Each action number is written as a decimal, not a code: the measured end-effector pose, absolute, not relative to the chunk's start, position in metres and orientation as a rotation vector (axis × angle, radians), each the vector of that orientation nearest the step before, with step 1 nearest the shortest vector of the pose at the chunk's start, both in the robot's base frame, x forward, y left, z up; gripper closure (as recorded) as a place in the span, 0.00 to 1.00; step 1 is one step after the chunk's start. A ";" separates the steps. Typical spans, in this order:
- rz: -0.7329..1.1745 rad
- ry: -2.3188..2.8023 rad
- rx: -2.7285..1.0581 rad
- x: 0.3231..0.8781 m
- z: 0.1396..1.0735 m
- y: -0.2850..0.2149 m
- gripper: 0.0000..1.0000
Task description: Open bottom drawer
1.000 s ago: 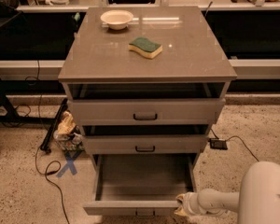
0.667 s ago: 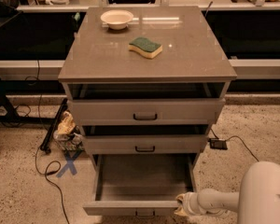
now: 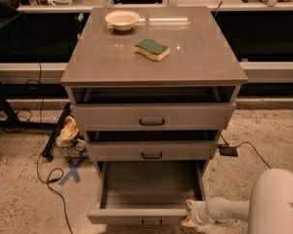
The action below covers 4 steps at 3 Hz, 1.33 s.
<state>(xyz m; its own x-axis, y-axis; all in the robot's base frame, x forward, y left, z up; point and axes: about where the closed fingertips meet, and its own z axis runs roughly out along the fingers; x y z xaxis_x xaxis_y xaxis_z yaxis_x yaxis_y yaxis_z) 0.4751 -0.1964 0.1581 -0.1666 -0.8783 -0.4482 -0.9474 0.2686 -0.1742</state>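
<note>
The bottom drawer [image 3: 146, 189] of the grey-taupe cabinet [image 3: 151, 57] stands pulled far out, showing a plain grey interior with nothing in it. Its front panel [image 3: 136, 215] lies at the lower edge of the view, with the small black handle [image 3: 151, 224] wholly in view. My gripper [image 3: 191, 217] sits at the right end of that front panel, on the end of my white arm [image 3: 234, 209], which comes in from the lower right. The middle drawer [image 3: 151, 151] and top drawer [image 3: 152, 116] are each out a little.
On the cabinet top are a white bowl [image 3: 122, 19] and a green-and-yellow sponge [image 3: 152, 48]. A crumpled bag [image 3: 71, 135], black cables [image 3: 49, 174] and a blue X mark [image 3: 71, 172] lie on the floor at left. A small black box [image 3: 228, 150] with a cable lies at right.
</note>
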 end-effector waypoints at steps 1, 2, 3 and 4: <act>0.212 2.077 -1.645 0.475 0.158 -0.196 0.00; 0.208 2.012 -1.634 0.483 0.184 -0.206 0.00; 0.189 1.930 -1.581 0.485 0.233 -0.236 0.00; 0.137 1.860 -1.553 0.483 0.287 -0.264 0.00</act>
